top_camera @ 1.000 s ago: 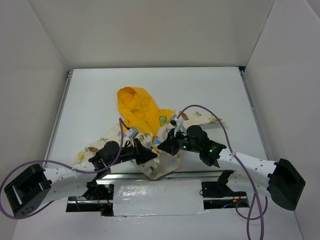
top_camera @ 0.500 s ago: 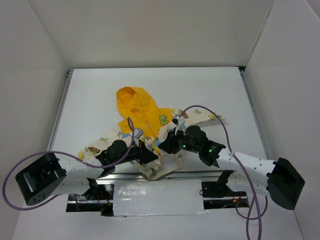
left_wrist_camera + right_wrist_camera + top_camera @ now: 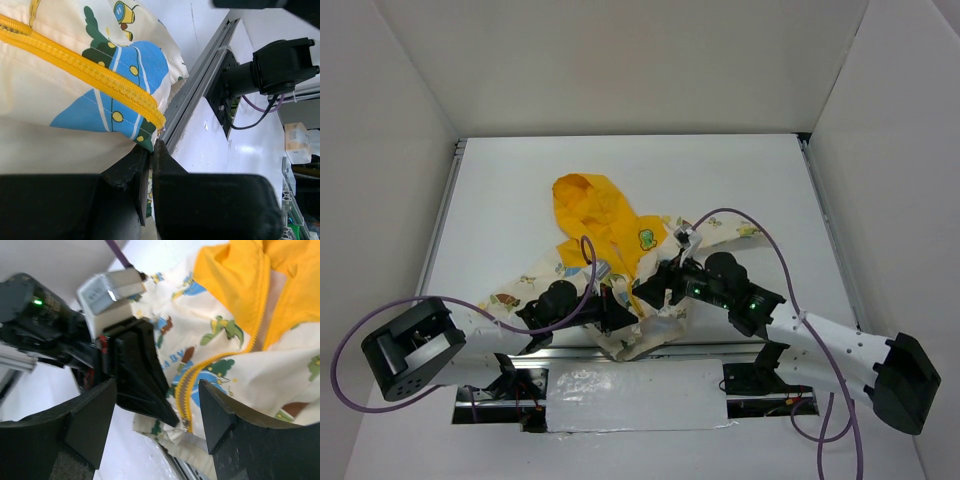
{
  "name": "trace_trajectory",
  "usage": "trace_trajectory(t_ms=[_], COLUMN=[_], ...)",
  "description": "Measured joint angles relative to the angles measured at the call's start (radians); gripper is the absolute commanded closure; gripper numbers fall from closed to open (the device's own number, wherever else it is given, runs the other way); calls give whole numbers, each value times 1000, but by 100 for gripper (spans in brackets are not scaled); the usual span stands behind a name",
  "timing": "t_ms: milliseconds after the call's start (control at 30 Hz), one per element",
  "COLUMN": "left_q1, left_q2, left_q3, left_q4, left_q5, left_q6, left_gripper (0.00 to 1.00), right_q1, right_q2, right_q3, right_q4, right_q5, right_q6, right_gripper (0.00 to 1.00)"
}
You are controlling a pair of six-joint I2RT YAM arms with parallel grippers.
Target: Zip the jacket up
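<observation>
The jacket (image 3: 620, 240) lies crumpled on the white table, yellow hood (image 3: 588, 205) away from the arms, dinosaur-print body near the front edge. My left gripper (image 3: 622, 316) is shut on the jacket's bottom hem (image 3: 145, 140), right at the lower end of the yellow zipper (image 3: 90, 70). My right gripper (image 3: 655, 290) hovers just above the same spot, open, with nothing between its fingers (image 3: 220, 410). In the right wrist view the small metal zipper slider (image 3: 186, 424) sits at the zipper's low end, beside the tip of the left gripper's finger (image 3: 142, 380).
An aluminium rail (image 3: 700, 350) runs along the near table edge just under the hem. A white taped patch (image 3: 635, 395) lies between the arm bases. Purple cables (image 3: 750, 225) loop over both arms. White walls close in the table on three sides.
My right gripper has gone from shut to open and its arm has drawn back slightly to the right. The left arm came down, still pinching the hem.
</observation>
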Motion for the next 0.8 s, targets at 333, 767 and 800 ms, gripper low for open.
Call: trace_trajectory(t_ms=[333, 767, 800], left_q1=[0, 0, 0], left_q2=[0, 4, 4], left_q3=[1, 19, 20], left_q4=[-1, -3, -5], left_q5=[4, 20, 21], left_q6=[1, 1, 1], left_gripper=[100, 100, 100], right_q1=[0, 15, 22], right_q2=[-76, 36, 47], right_q3=[-258, -351, -352], right_q4=[111, 342, 354], right_q5=[-37, -98, -100], right_q6=[142, 224, 225], right_gripper=[25, 29, 30])
